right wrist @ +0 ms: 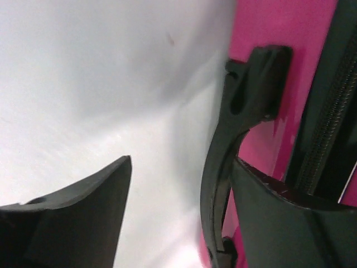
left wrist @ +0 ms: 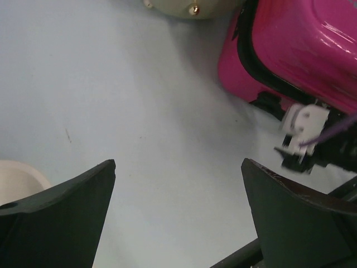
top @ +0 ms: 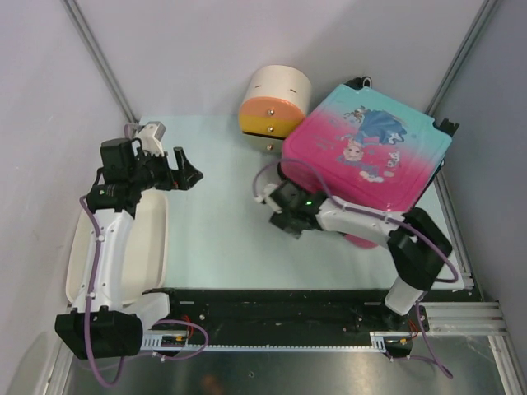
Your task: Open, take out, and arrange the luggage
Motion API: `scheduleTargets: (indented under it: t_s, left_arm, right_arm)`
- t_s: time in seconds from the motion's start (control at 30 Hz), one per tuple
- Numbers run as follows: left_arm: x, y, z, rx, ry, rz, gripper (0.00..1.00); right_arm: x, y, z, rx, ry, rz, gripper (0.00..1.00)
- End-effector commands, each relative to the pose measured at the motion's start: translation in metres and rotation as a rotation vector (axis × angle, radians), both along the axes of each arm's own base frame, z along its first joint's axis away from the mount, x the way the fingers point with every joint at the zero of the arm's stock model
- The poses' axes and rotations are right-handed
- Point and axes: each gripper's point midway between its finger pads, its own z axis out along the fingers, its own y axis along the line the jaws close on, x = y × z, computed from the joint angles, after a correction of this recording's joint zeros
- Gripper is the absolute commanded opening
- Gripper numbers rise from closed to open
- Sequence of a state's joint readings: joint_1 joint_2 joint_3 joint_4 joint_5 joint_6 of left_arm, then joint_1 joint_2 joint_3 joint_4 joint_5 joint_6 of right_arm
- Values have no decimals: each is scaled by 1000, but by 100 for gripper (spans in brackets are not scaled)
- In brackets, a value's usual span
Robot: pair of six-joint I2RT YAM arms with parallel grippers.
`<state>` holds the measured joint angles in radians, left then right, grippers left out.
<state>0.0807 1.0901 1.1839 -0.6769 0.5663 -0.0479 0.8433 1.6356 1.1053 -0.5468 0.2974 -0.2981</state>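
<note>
The large hard-shell suitcase (top: 370, 148), teal fading to pink under a cartoon princess print, is seen lying flat and closed at the back right of the pale table (top: 214, 239). The cream cylindrical box with orange-yellow drawers (top: 276, 103) is set just beside its far left corner. The right gripper (right wrist: 181, 164) is placed at the case's near left side with its jaws parted. The black moulded carry handle (right wrist: 245, 95) is caught between them, close against the right-hand finger and well apart from the other, so nothing is clamped. The left gripper (top: 188, 174) is held fully spread over bare table on the far side, above the edge of a cream oval tray (top: 156, 239), and nothing is held in it.

Several risks can be read from this arrangement. Because the handle sits off-centre in the jaws, it could be pinched only at the pad's edge and lost once load is applied. If the handle is pulled, the whole case is likely to be dragged across the smooth surface rather than opened, since the black zip track (right wrist: 329, 128) appears shut along the visible stretch. No brace is offered either, as the other arm is well away. A slide toward the back could see the drawer box knocked or toppled. The purple cable (top: 265, 174) looped beside the case's corner could also be snagged on the trim.
</note>
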Motion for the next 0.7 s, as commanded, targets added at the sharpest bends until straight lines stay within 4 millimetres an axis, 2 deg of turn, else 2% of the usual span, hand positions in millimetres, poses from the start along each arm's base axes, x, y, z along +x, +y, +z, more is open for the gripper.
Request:
scheduleTargets:
  t_s: [0.0, 0.07, 0.1, 0.13, 0.17, 0.23, 0.27, 0.33, 0.43, 0.47, 0.5, 0.53, 0.57, 0.6, 0.67]
  left_arm:
    - [10, 12, 13, -41, -46, 150, 100]
    - [14, 15, 12, -57, -41, 188, 100]
    - [15, 17, 10, -66, -33, 203, 100]
    - [17, 18, 8, -76, -25, 215, 100]
    - [17, 15, 6, -106, -9, 212, 100]
    - [20, 14, 2, -131, 11, 211, 100]
    - [21, 11, -2, -152, 21, 206, 100]
    - [23, 6, -9, -180, 41, 185, 100]
    - [22, -7, -24, -248, 82, 136, 100]
    - [20, -13, -32, -283, 97, 117, 100]
    - [15, -25, -35, -310, 104, 63, 100]
    - [12, -33, -39, -322, 107, 39, 100]
    - [9, -40, -44, -325, 94, 13, 100]
    - [2, -60, -47, -317, 94, -54, 100]
    - [-6, -80, -55, -291, 87, -128, 100]
  right_arm:
    - [0, 141, 89, 362, -181, 118, 79]
    - [10, 136, 95, 317, -232, 61, 79]
    - [15, 137, 110, 327, -254, 35, 79]
    - [16, 128, 110, 298, -252, 9, 79]
    - [15, 126, 121, 320, -260, 5, 79]
    - [8, 121, 129, 347, -224, 26, 80]
    - [3, 120, 144, 390, -225, 41, 80]
    - [0, 118, 160, 411, -232, 93, 81]
    - [12, 104, 193, 475, -242, 99, 81]
    - [26, 91, 200, 515, -215, 75, 81]
    - [33, 78, 211, 556, -206, 57, 81]
    - [37, 65, 214, 570, -171, 44, 82]
    - [50, 42, 223, 625, -143, 32, 83]
    - [49, 27, 235, 654, -146, 48, 84]
    - [36, 0, 230, 673, -87, 105, 86]
